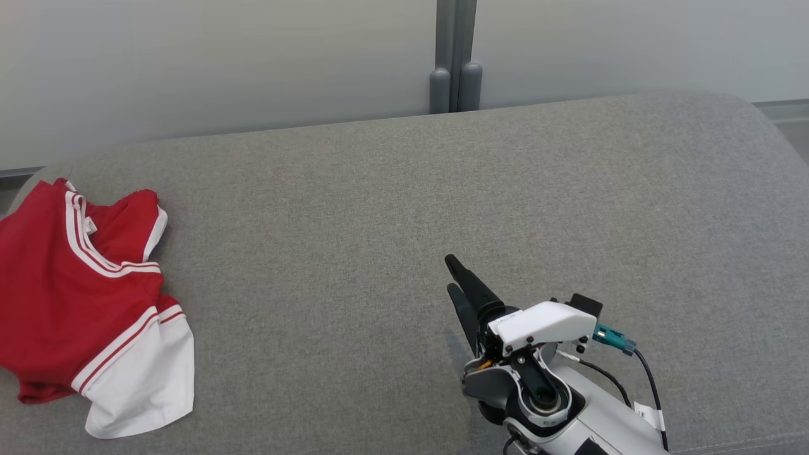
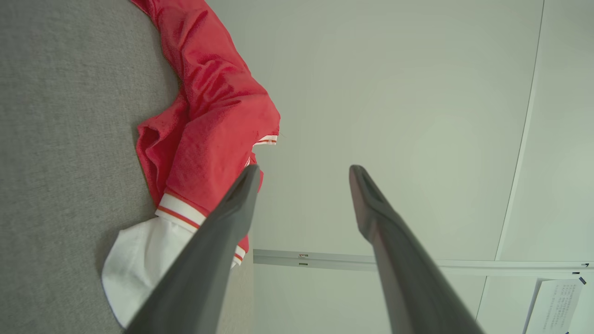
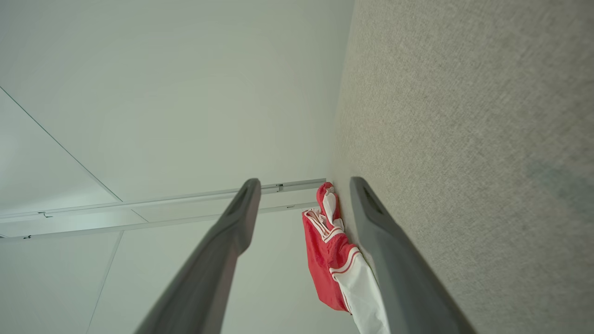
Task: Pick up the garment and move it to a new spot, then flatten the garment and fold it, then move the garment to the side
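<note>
The garment [image 1: 63, 284] is a red shirt with white sleeves and white stripes, lying crumpled at the far left of the grey cushioned surface [image 1: 379, 208]. My right gripper [image 1: 451, 275] hovers over the lower middle of the surface, far to the right of the garment, fingers pointing toward it. In the right wrist view the right gripper [image 3: 302, 183] is open and empty, with the garment [image 3: 325, 250] small in the distance. In the left wrist view my left gripper [image 2: 304, 169] is open and empty, close to the garment [image 2: 209, 116]; one finger [image 2: 218, 241] overlaps its white sleeve in the picture.
A pale wall runs behind the surface, with a grey post [image 1: 455, 63] at its middle. The surface's rounded far edge [image 1: 569, 104] and left corner [image 1: 25, 180] lie near the garment. Wide bare fabric separates the garment from my right arm [image 1: 569, 404].
</note>
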